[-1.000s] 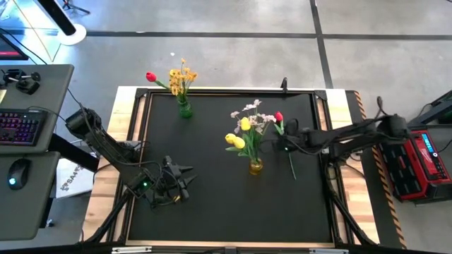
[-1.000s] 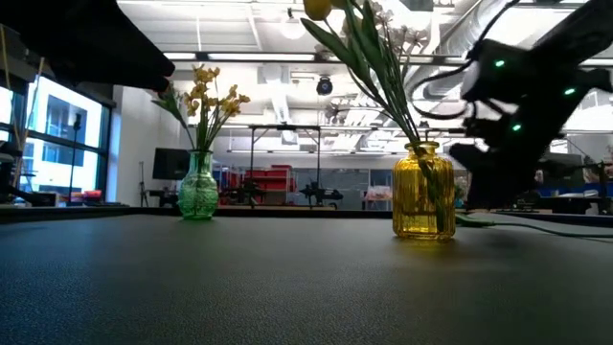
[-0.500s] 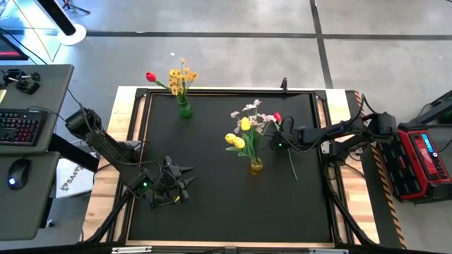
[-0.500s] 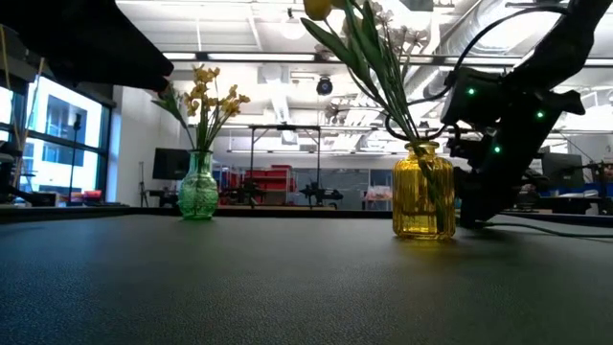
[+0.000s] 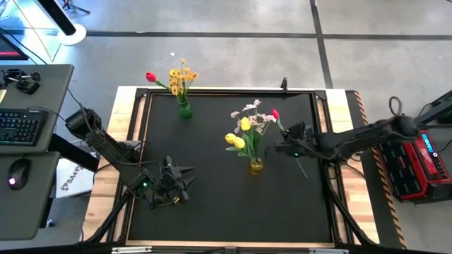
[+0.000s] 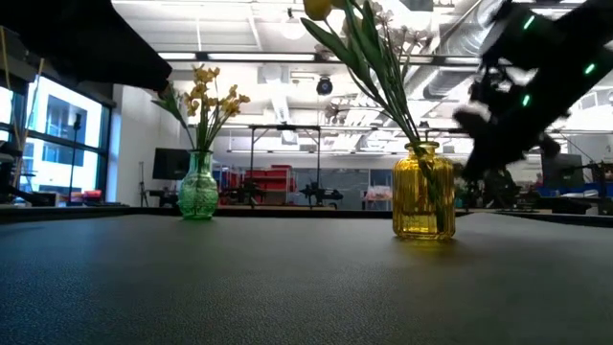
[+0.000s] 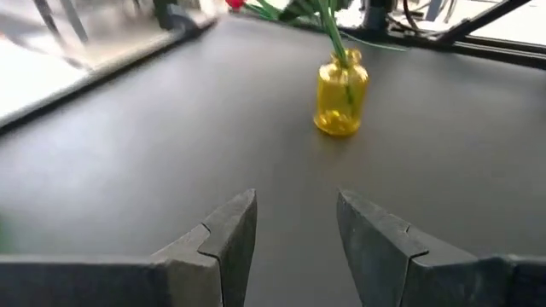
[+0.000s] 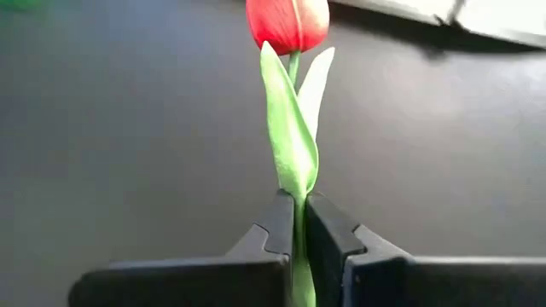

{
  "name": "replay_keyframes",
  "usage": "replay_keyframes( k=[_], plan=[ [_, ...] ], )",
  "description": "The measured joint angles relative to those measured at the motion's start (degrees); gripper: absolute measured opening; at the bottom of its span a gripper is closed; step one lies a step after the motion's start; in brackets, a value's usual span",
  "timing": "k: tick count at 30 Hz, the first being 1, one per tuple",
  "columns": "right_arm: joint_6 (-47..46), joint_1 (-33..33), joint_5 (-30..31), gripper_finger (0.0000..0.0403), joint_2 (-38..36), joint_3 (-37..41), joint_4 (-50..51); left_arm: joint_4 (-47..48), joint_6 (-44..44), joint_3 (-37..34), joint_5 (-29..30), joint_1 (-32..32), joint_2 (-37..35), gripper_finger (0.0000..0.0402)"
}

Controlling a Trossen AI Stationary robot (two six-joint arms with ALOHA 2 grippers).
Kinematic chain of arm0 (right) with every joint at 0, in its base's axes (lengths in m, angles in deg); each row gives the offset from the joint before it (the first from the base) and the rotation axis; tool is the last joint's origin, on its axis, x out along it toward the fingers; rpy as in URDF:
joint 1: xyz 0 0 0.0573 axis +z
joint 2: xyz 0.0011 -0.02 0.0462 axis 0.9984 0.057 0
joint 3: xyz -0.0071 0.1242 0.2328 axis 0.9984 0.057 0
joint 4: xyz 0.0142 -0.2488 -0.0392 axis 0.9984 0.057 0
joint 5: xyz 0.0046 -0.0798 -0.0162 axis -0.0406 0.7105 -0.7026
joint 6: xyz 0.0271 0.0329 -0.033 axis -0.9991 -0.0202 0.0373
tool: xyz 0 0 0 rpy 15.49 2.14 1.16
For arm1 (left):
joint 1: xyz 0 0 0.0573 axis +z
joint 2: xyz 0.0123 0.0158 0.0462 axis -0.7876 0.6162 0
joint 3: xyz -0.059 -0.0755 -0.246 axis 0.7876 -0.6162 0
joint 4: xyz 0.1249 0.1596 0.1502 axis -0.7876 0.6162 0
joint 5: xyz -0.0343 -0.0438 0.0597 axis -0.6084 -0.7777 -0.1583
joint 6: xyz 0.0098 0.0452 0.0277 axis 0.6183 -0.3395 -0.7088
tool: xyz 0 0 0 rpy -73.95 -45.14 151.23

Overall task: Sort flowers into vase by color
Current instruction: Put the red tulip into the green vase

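A red tulip (image 8: 287, 21) sits between the fingers of the right gripper (image 8: 294, 223), which are pressed together on its green stem just below the leaves. In the high view the same red tulip (image 5: 275, 113) points away from the right gripper (image 5: 285, 147), toward the far side of the table, and its stem runs on past the gripper toward the near right. The gripper is just to the right of the yellow vase (image 5: 256, 166), which stands near the middle of the black table (image 5: 212, 197).

The yellow vase holds two yellow tulips (image 5: 236, 141) and a pale pink-white sprig (image 5: 251, 111). In the low view the right gripper (image 6: 484, 153) hangs above the table surface beside the yellow vase (image 6: 422, 191).

At the far left of the table a green vase (image 5: 184, 109) holds an orange-yellow sprig (image 5: 181, 75) and a second red flower (image 5: 151, 77) that leans out to the left.

The left gripper (image 5: 185, 180) waits over the near left part of the table, its fingers (image 7: 223, 241) apart with nothing between them, facing the yellow vase (image 7: 341, 94).
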Motion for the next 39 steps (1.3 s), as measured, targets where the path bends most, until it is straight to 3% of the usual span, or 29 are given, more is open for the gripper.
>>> replay_keyframes(
  k=[5,10,13,16,21,25,28,32,35,39],
  plan=[
    [0.08,11.93,7.62,0.0002,-7.44,-3.92,0.39,-4.37,-8.50,-1.71,5.76,-3.09,0.64,0.0151],
    [4.46,25.61,21.31,0.0001,-9.37,-11.53,0.73,-8.79,-9.54,-2.93,7.03,-6.71,0.82,0.0151],
    [12.19,32.87,28.36,0.0001,-8.36,-16.41,-4.39,-10.70,-10.97,-2.91,6.99,-8.26,0.86,0.0151],
    [24.95,37.67,28.59,0.0001,-5.47,-19.81,-16.40,-13.58,-15.71,-2.91,5.88,-8.73,0.86,0.0151],
    [49.30,39.49,19.09,0.0001,5.42,-22.94,-44.24,-20.29,-26.26,-2.91,3.32,-7.42,0.88,0.0151],
    [63.28,37.27,2.89,0.0001,16.61,-24.10,-63.37,-27.88,-35.17,-2.91,0.04,-5.40,0.88,0.0151],
    [70.14,35.08,-11.34,0.0001,25.21,-24.34,-77.47,-33.25,-42.42,-2.91,-6.13,-3.52,0.88,0.0151],
    [74.88,32.14,-23.79,0.0000,34.57,-24.34,-95.52,-41.95,-50.32,-2.91,-17.91,0.22,1.70,0.0151],
    [74.36,30.01,-27.67,0.0000,39.52,-24.34,-103.95,-51.67,-55.18,-2.89,-24.86,3.23,4.56,0.0151],
    [71.08,28.16,-30.21,0.0000,42.44,-24.34,-107.32,-62.86,-61.71,-2.77,-31.38,7.02,8.96,0.0151]
  ],
)
